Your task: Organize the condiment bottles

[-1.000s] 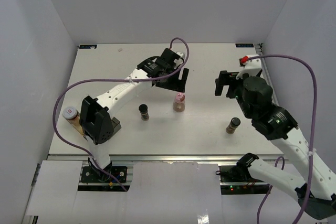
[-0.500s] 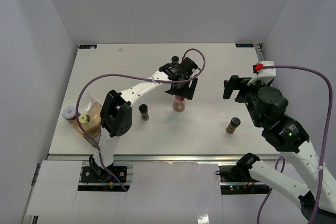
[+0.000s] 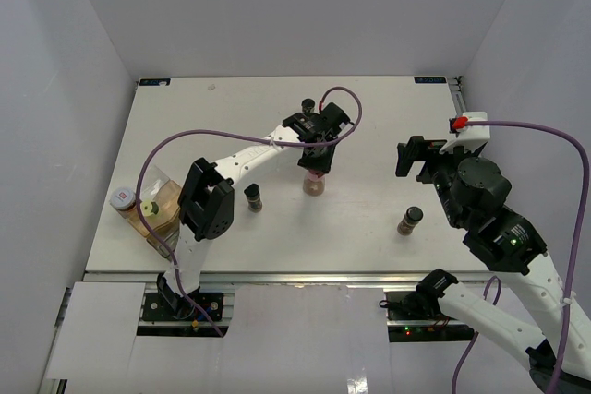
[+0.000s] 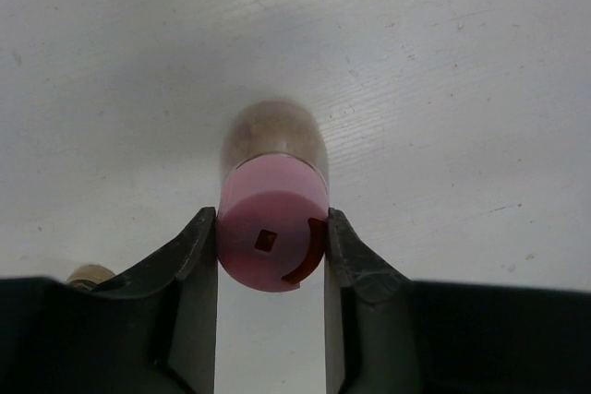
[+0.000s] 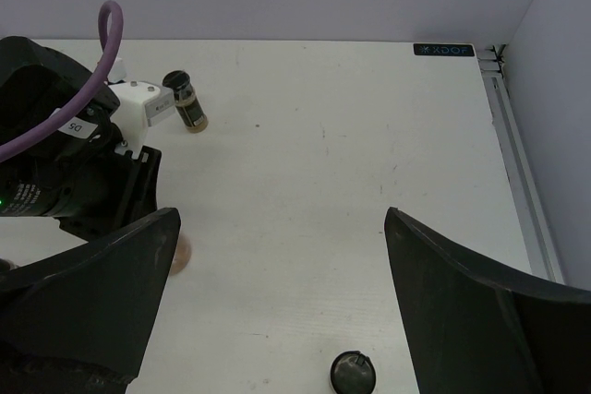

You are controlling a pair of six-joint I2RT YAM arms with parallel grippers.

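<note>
**Left claw pinches the pink cap**

Over the last second the left arm has come down. The left gripper (image 4: 271, 228) has narrowed from a wide spread to a pinch. In the wrist view both fingers (image 4: 199, 260) lie against the sides of the cap of the pink-capped jar (image 3: 314, 185), which stands upright near the middle of the table (image 3: 369, 117). The right gripper (image 5: 282, 219) has drawn back a little toward the right edge and hangs wide apart, holding nothing.

The other bottles stand well apart. The near black-capped jar (image 3: 252, 197) is left of the pink one, the right black-capped jar (image 3: 410, 220) is in front of the right arm, and the far black-capped jar (image 3: 307, 106) is behind the left wrist. The white-capped jar (image 3: 122, 199) sits at the left edge.

The pink-capped jar looks light and rigid, so weight should be no trouble. The cap is smooth and round, and probably slippery. The hold is high, on the cap alone, so the body may swing or the cap may turn. A straight, slow lift seems wise, and a grip lower on the clear body would likely be steadier.
</note>
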